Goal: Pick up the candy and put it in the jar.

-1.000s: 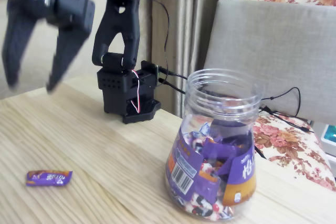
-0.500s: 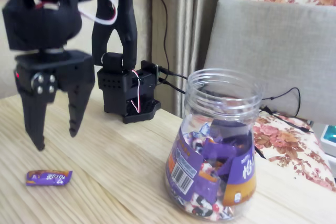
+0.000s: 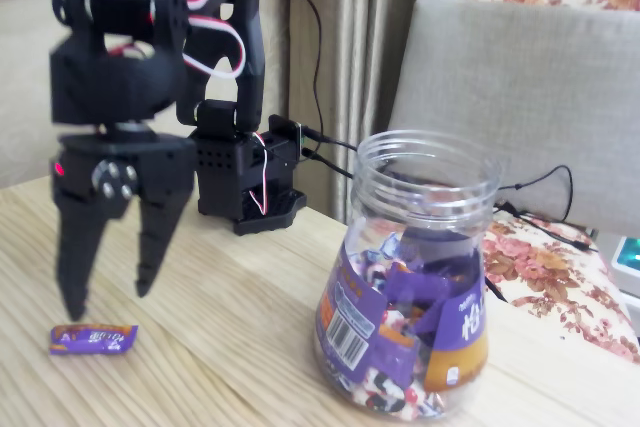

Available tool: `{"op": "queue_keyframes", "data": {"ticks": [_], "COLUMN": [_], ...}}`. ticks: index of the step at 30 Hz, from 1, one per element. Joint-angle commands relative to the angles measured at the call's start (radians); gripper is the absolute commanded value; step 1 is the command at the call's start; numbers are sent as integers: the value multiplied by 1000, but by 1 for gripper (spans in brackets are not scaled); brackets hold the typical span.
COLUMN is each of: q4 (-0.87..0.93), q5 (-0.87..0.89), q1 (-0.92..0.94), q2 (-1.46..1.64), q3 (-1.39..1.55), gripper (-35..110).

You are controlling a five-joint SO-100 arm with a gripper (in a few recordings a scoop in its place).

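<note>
Since half a second earlier your gripper [image 3: 108, 305] had dropped lower and drifted a little to the right in the fixed view, so its two black fingers hung just above the candy [image 3: 93, 339] instead of well over it. The jaws were spread wide and held nothing. The candy lay flat on the wooden table [image 3: 230, 347] at the lower left, just under the left fingertip, apart from both tips as far as could be seen.

You were in the approach step, with the grasp not yet made. The next move, by my reading, called for a short further descent, with the fingers straddling the wrapper before you closed on it. The right finger sat a bit further back, so a small shift towards the camera looked useful, or the thin wrapper might have slipped away.

Off to the right stood the jar [image 3: 415, 277], its lid off, partly filled with wrapped sweets. Its purple-and-orange label carried a barcode and some large light characters, but you could not have read them. The lettering on the candy was too small to make out.
</note>
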Motion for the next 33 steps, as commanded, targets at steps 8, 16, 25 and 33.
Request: {"op": "queue_keyframes", "data": {"ticks": [8, 16, 25, 33], "q4": [-87, -239, -279, -299], "q5": [54, 64, 49, 32], "q1": [95, 60, 80, 103], "q2": [48, 184, 118, -35], "q3": [143, 342, 357, 313], "gripper": [41, 44, 44, 44]}}
